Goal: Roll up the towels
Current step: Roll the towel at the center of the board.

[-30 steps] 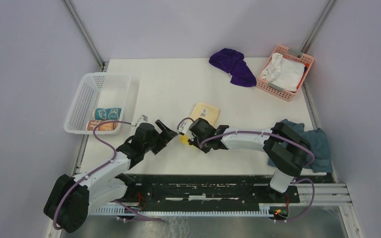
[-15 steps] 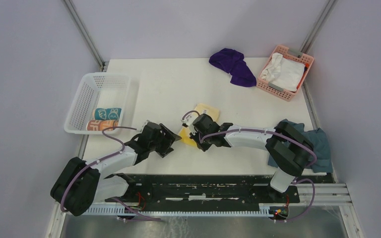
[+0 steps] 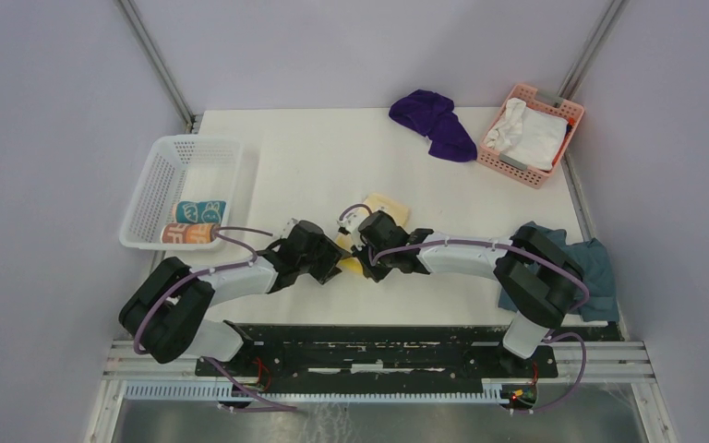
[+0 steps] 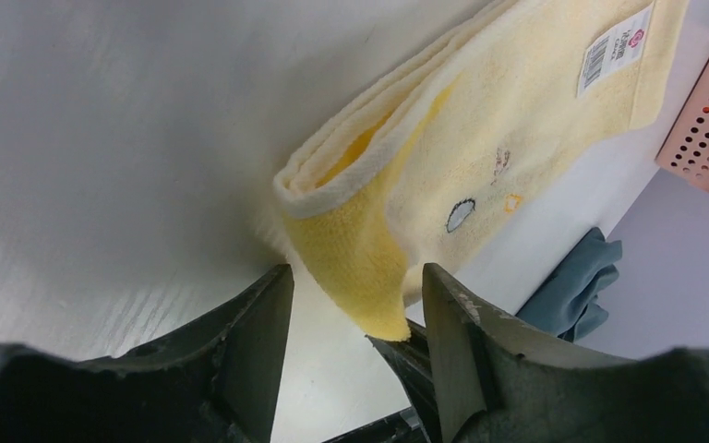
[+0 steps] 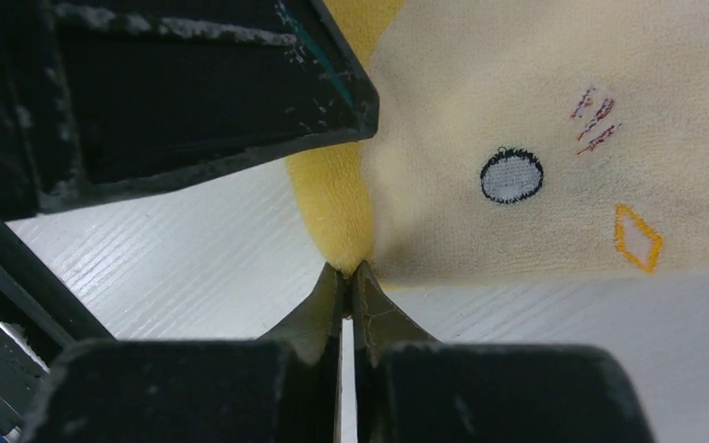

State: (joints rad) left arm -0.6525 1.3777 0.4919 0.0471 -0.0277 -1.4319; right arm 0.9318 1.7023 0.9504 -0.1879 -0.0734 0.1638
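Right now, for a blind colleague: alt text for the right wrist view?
The right gripper has its jaws shut on a corner of the pale yellow towel on the white table. The left gripper looms black at upper left; the towel bears an embroidered grey dot.

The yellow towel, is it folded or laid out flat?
Folded. The yellow towel shows stacked layers at its edge; the right gripper pinches one corner.

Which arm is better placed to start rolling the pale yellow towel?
Probably right. The right gripper is shut on a corner of the pale yellow towel and could start turning it. The left gripper is open at the folded end, holding nothing.
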